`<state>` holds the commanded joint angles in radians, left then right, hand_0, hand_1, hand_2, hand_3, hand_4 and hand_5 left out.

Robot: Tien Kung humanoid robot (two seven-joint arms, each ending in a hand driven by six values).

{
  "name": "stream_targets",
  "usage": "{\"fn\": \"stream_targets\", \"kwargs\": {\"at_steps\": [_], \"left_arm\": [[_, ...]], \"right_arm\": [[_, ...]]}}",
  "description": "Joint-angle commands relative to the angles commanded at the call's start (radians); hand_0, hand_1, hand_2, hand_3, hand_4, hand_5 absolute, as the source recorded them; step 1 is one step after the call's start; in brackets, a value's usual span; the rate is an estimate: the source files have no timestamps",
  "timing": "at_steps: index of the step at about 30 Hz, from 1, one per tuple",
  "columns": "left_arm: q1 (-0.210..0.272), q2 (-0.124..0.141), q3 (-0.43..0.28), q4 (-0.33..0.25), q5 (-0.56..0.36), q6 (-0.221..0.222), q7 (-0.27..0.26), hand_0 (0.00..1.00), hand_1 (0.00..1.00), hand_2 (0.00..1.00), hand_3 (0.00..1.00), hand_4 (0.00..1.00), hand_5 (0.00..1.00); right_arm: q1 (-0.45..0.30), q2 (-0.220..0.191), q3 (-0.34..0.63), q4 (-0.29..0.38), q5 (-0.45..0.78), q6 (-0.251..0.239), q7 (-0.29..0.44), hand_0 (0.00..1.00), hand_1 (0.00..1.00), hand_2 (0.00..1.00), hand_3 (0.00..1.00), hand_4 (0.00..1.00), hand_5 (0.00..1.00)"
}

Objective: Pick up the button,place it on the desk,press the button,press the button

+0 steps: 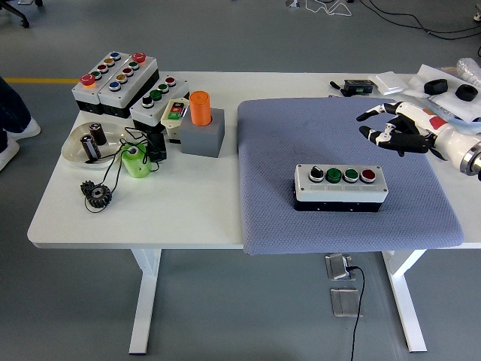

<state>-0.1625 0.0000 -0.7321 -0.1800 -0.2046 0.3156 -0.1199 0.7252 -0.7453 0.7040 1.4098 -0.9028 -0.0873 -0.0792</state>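
Lying on grey mat (285,135), button box (340,186) well below spread fingers (376,113)

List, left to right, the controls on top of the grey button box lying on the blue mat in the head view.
On the grey four-control button box: black-and-white selector knob → green push button → darker green push button → red push button.
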Motion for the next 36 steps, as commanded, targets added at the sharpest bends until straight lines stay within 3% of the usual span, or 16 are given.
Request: {"fn": "stream_targets", "kwargs": {"at_steps": [7,10,11,16,17,22,23,25,28,29,36], "left_arm": [[0.000,0.000,0.000,0.000,-0.004,-0.001,-0.003,0.651,0.706,0.726,0.512,0.316,0.932],[0.006,0.000,0.005,0.000,-0.006,-0.001,-0.003,0.651,0.706,0.726,0.512,0.316,0.932],[0.008,0.000,0.008,0.000,-0.008,-0.001,-0.003,0.651,0.706,0.725,0.513,0.317,0.934],[0.016,0.000,0.007,0.000,-0.001,0.002,-0.001,0.651,0.706,0.725,0.513,0.317,0.934],[0.015,0.000,0.003,0.000,0.005,0.003,0.000,0.651,0.707,0.726,0.513,0.317,0.935],[0.007,0.000,-0.014,0.000,0.033,0.009,0.007,0.651,0.707,0.726,0.513,0.317,0.935],[0.006,0.000,-0.016,0.000,0.036,0.009,0.008,0.651,0.706,0.727,0.513,0.315,0.933],[0.004,0.000,-0.017,0.000,0.034,0.009,0.007,0.651,0.706,0.727,0.513,0.315,0.933],[0.001,0.000,-0.015,0.000,0.026,0.006,0.004,0.651,0.706,0.727,0.513,0.315,0.933],[0.000,0.001,-0.014,0.000,0.025,0.006,0.004,0.651,0.706,0.727,0.514,0.314,0.938],[-0.001,0.001,-0.016,0.000,0.026,0.007,0.004,0.651,0.706,0.728,0.515,0.311,0.947]], "right_arm": [[-0.035,-0.005,0.106,-0.037,0.292,-0.040,0.034,0.282,0.015,0.186,0.784,0.663,0.556],[-0.052,-0.009,0.148,-0.057,0.416,-0.010,0.042,0.282,0.015,0.186,0.784,0.663,0.556],[-0.058,-0.011,0.158,-0.063,0.461,0.003,0.041,0.418,0.238,0.350,0.788,0.669,0.562],[-0.095,-0.019,0.196,-0.075,0.670,0.025,0.057,0.418,0.238,0.350,0.788,0.669,0.562],[-0.100,-0.021,0.204,-0.076,0.711,0.024,0.059,0.550,0.444,0.502,0.798,0.673,0.562],[-0.123,-0.025,0.249,-0.078,0.925,0.019,0.068,0.550,0.444,0.502,0.798,0.673,0.562],[-0.127,-0.026,0.258,-0.080,0.964,0.016,0.073,0.654,0.584,0.651,0.808,0.678,0.565],[-0.133,-0.027,0.268,-0.084,1.043,0.013,0.079,0.654,0.584,0.651,0.808,0.678,0.565],[-0.139,-0.028,0.283,-0.089,1.083,0.011,0.089,0.654,0.584,0.651,0.808,0.678,0.565],[-0.137,-0.026,0.285,-0.090,1.085,0.011,0.090,0.717,0.670,0.748,0.813,0.676,0.564],[-0.128,-0.016,0.292,-0.092,1.085,0.016,0.090,0.751,0.709,0.787,0.814,0.670,0.561]]}}
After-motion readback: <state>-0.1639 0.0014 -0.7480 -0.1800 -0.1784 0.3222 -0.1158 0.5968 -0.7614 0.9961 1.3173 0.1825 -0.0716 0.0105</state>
